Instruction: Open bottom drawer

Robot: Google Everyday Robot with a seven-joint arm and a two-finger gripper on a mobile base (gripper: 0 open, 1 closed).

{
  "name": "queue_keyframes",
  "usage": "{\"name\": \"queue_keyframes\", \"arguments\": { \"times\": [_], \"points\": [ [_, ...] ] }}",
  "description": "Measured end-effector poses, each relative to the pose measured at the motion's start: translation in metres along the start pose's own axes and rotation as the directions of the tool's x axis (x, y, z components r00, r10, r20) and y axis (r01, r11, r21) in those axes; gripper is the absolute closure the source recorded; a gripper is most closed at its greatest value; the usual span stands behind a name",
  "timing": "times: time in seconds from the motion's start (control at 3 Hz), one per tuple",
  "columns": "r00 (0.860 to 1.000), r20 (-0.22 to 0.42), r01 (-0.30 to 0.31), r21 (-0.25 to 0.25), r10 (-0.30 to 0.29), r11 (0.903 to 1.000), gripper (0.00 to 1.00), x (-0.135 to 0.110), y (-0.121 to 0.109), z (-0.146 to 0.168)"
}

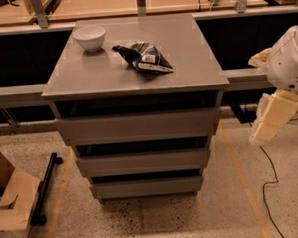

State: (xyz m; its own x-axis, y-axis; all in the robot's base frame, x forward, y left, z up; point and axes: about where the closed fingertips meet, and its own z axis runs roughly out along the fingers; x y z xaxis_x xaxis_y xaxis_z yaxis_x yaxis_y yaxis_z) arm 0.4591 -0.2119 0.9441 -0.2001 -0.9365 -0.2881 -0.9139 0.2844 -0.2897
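The bottom drawer is the lowest and narrowest of three flat grey drawer fronts in a grey cabinet, and it sits closed near the floor. Above it are the middle drawer and the tall top drawer. My gripper hangs at the right edge of the view, pale cream, pointing down and left. It is beside the cabinet's right side, higher than the cabinet top, apart from it.
A white bowl and a dark snack bag lie on the cabinet top. A cardboard box and a black bar lie on the floor at the left. A cable runs along the floor at the right.
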Motion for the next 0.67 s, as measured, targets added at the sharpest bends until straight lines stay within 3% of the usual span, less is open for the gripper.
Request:
{"name": "queue_keyframes", "arguments": {
  "times": [0.67],
  "points": [
    [0.999, 0.000, -0.039, 0.017, 0.039, 0.9991, 0.00, 0.009, 0.001, 0.094]
  ]
}}
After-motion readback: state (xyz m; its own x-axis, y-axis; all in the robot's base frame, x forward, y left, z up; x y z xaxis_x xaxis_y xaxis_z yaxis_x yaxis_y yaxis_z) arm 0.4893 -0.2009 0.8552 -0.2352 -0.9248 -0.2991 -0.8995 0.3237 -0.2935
